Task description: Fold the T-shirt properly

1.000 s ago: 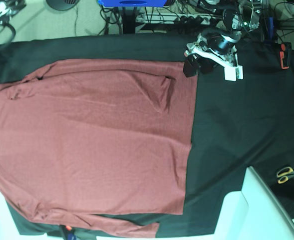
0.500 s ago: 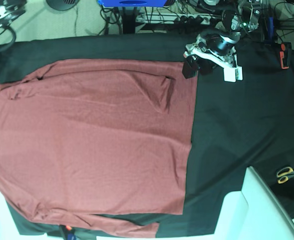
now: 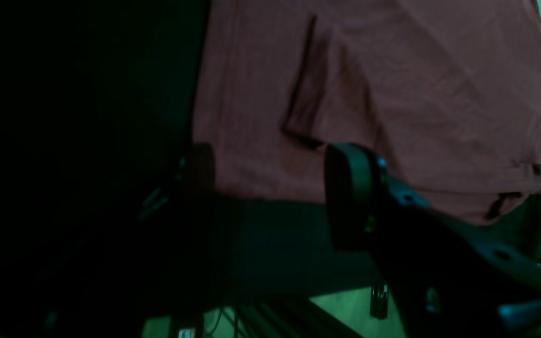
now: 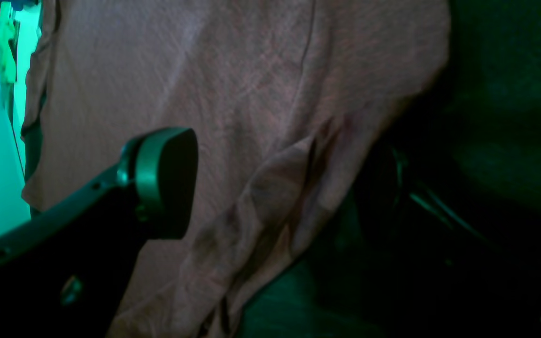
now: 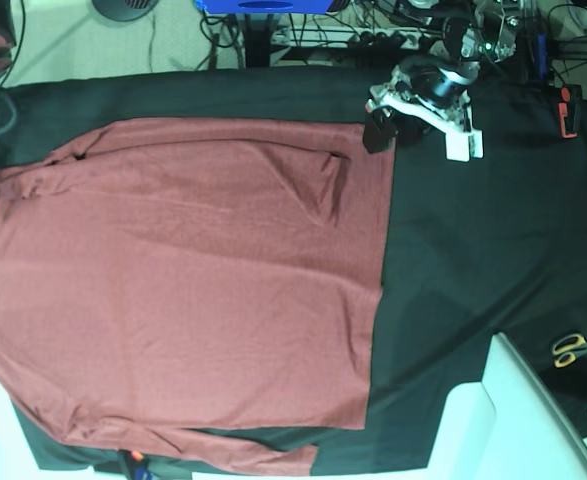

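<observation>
T-shirt (image 5: 183, 280) lies flat; both hands apparently empty.

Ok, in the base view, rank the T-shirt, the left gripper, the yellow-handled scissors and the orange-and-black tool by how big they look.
1. T-shirt, by far the largest.
2. Left gripper with its white mount.
3. and 4. Scissors and orange-and-black tool: both small and look about alike, so no ranking between them.

Left gripper (image 5: 381, 133), upper right of base view: jaws parted, nothing between. Right gripper (image 4: 270, 188): jaws wide apart, empty.
</observation>
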Controlling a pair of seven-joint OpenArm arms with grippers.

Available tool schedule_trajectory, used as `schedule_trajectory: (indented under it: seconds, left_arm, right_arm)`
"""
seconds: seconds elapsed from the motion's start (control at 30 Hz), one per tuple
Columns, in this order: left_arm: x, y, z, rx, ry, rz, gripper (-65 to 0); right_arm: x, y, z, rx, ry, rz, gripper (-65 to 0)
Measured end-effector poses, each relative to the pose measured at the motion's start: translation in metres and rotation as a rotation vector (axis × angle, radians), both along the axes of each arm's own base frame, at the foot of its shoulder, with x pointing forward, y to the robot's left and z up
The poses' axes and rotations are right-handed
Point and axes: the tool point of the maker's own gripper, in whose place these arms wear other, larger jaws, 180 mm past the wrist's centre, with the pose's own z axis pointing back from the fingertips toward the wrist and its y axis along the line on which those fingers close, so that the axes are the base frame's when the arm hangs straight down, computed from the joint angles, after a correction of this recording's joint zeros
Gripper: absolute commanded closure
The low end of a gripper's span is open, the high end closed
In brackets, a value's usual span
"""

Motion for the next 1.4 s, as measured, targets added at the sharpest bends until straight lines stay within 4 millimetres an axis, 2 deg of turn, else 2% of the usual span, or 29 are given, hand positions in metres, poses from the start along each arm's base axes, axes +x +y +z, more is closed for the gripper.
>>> schedule_trajectory:
  seconds: [0.17, 0.3, 0.47, 0.6, 0.67, 0.73, 0.77, 0.93, 1.2, 1.3, 1.4]
  left_arm:
    - [-0.001, 0.000, 0.000, -0.001, 0.001, 0.000, -35.7]
    - [-0.015, 0.003, -0.006, 0.004, 0.035, 0.009, -35.9]
    - [-0.012, 0.004, -0.004, 0.005, 0.022, 0.016, -36.7]
    - [-0.017, 0.005, -0.007, 0.007, 0.036, 0.015, -36.0]
    - [-0.016, 0.004, -0.006, 0.006, 0.034, 0.015, -37.0]
    - [-0.017, 0.004, -0.006, 0.005, 0.035, 0.016, -37.2]
    - [-0.018, 0.004, -0.008, 0.005, 0.039, 0.017, -39.3]
    - [-0.024, 0.006, -0.015, 0.006, 0.064, 0.020, -65.0]
    - [-0.036, 0.003, -0.022, -0.001, 0.097, 0.017, -65.0]
    - [-0.037, 0.003, -0.029, -0.119, 0.100, 0.130, -65.0]
    - [-0.033, -0.004, -0.028, -0.244, 0.058, 0.126, -65.0]
  right_arm:
    - [0.004, 0.001, 0.001, 0.004, -0.005, 0.002, -47.4]
    - [0.004, 0.003, 0.000, 0.007, -0.007, 0.002, -47.3]
    - [0.004, 0.005, -0.001, 0.010, -0.008, 0.003, -47.3]
    - [0.004, 0.005, -0.001, 0.010, -0.008, 0.003, -47.1]
    - [0.004, 0.005, -0.001, 0.010, -0.007, 0.003, -41.9]
    - [0.003, 0.006, -0.003, 0.015, 0.004, 0.005, -33.0]
    - [0.001, 0.008, -0.005, 0.020, 0.011, 0.008, -27.3]
    - [-0.004, 0.014, -0.011, 0.030, 0.036, 0.024, -0.6]
    - [-0.011, 0.014, -0.014, 0.030, 0.051, 0.024, -0.5]
    - [-0.013, 0.014, -0.015, 0.031, 0.054, 0.024, -0.5]
    - [-0.015, 0.014, -0.016, 0.030, 0.058, 0.023, -0.5]
